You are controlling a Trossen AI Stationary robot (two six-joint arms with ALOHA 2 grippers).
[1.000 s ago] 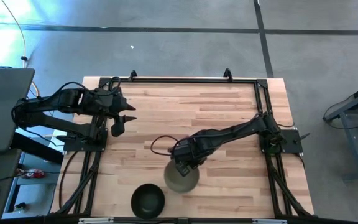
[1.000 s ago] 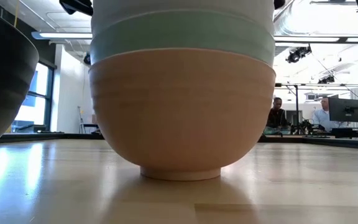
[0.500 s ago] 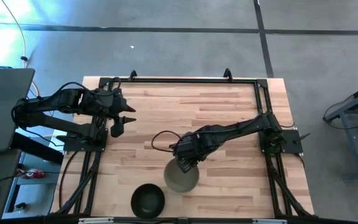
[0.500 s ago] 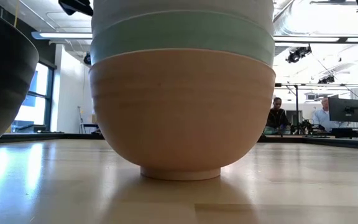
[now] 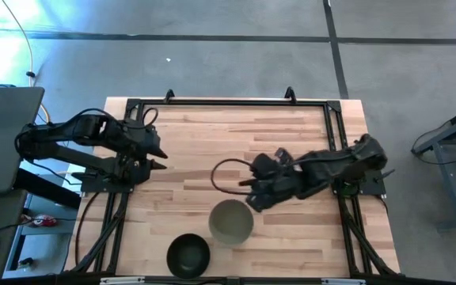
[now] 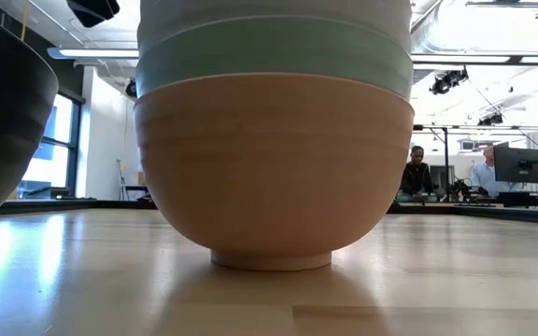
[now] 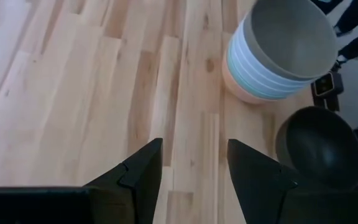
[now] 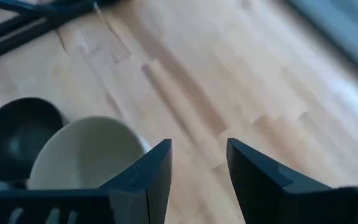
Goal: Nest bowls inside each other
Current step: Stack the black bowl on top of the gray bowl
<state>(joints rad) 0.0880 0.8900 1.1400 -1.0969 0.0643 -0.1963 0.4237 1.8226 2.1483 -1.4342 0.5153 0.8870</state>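
A stack of nested bowls (image 5: 230, 223) stands on its foot near the table's front edge. An olive-grey bowl (image 7: 291, 31) sits on top, above white and mint rims, and a peach-orange bowl (image 6: 274, 168) is at the bottom. A black bowl (image 5: 188, 255) stands alone on the table, left of the stack. My right gripper (image 5: 252, 198) hovers open just beyond the stack's far right side and holds nothing (image 8: 197, 165). My left gripper (image 5: 158, 157) waits open at the table's left side, over bare wood (image 7: 191, 168).
A black frame (image 5: 228, 101) runs along the table's far edge and down both sides. A dark cable loop (image 5: 226, 176) hangs off the right arm, above the wood behind the stack. In the low view, people sit at desks (image 6: 418, 177) in the room beyond.
My right gripper has left the stack's far rim, where it stood a second ago. It has drawn back toward the table's right and far edges and has turned about. The stack has stayed in place. My left gripper has turned a little where it waits.
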